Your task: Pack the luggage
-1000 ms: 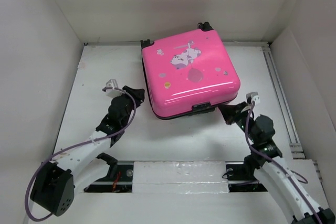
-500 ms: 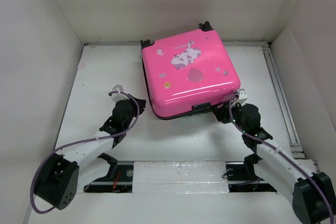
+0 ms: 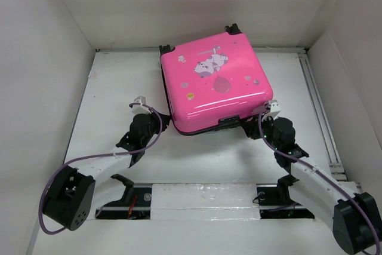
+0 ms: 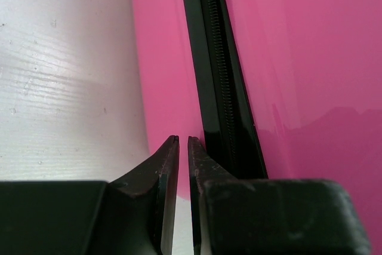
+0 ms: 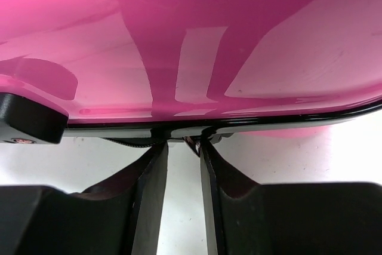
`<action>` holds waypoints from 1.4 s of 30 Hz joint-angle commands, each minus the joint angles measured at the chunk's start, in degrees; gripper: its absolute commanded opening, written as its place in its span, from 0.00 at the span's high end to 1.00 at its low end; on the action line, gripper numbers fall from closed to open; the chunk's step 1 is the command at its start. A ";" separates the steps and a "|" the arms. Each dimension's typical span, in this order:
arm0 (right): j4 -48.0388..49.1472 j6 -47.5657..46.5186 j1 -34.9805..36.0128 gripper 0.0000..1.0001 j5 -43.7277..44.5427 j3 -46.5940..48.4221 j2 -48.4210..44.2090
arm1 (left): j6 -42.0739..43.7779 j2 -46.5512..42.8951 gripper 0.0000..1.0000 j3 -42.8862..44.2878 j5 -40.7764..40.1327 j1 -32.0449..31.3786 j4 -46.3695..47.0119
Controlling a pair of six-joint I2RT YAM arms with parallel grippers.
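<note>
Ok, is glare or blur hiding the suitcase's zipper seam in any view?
Top external: glare streak on the luggage near edge, seam readable. Left wrist: zipper crisp. Right wrist: glossy shell mirrors the right end effector darkly; seam visible.

The luggage point(image 3: 215, 82) hides its inside, and both wrist views crop its shell.

Observe the white surface point(image 3: 113, 94); its paint shows faint wood grain. The luggage point(image 3: 216, 82) lies flat and closed directly on it, toward the far edge, sticker side up, turned slightly off square to the surface edges.
</note>
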 commanded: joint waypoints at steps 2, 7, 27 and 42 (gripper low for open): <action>11.88 -0.20 1.10 0.65 5.77 1.34 -1.38 | 1.54 0.38 0.94 -0.26 2.27 0.11 3.68; 14.00 -0.73 1.10 0.78 6.38 2.57 1.51 | 1.55 0.91 0.95 -0.25 3.41 0.11 4.81; -5.16 4.63 22.09 1.00 10.60 1.43 -6.59 | 0.50 8.19 0.97 4.50 7.01 -2.35 10.08; 10.14 0.69 48.55 1.00 24.73 19.76 26.36 | -0.74 14.09 0.98 9.76 9.74 -3.67 15.27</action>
